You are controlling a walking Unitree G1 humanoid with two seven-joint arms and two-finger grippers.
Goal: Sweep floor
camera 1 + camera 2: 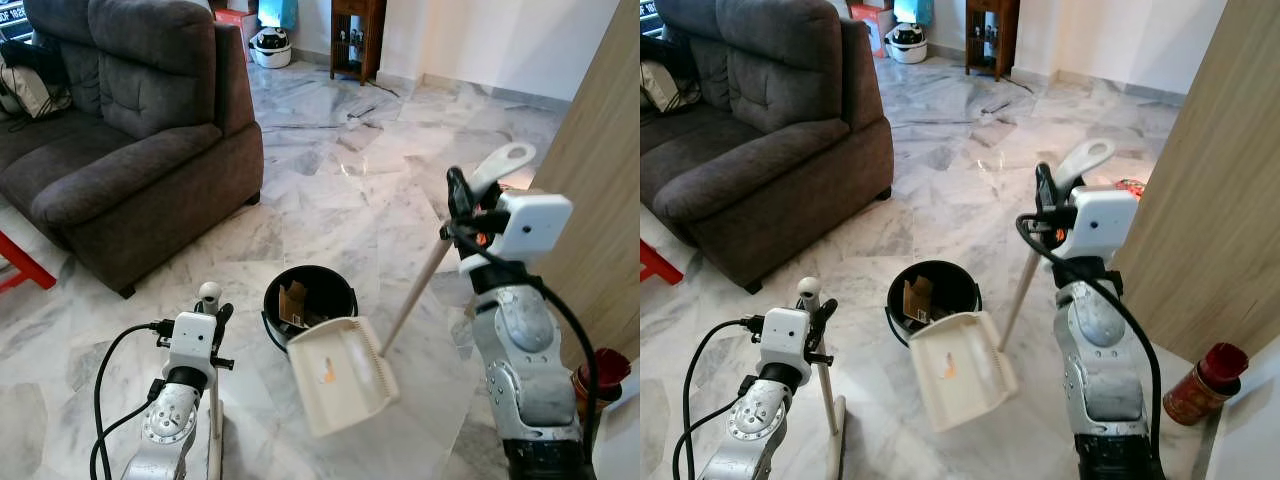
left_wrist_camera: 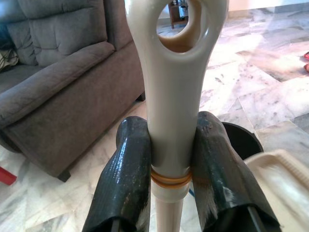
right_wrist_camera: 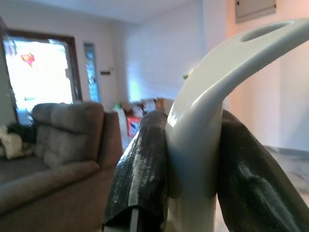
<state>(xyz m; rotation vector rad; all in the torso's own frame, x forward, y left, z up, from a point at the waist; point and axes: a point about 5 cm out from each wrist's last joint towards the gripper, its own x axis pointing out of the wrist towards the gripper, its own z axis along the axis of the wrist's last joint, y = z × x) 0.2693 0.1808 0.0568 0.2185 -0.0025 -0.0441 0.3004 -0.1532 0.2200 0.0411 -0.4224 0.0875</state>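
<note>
right gripper (image 1: 462,205) clamped on dustpan (image 1: 342,372) handle, pan tilted beside black bin (image 1: 309,299); left gripper (image 1: 214,315) clamped on broom handle (image 2: 173,121) near bin.

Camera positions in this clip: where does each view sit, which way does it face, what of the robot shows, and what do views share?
Left eye view: head, facing forward and down; both arms, dustpan tilted at the black bin.
Right eye view: same scene, shifted slightly.
Left wrist view: along the left gripper, shut on the broom handle, toward the sofa.
Right wrist view: along the right gripper, shut on the dustpan handle.
Shared: both wrist views see the sofa.
</note>
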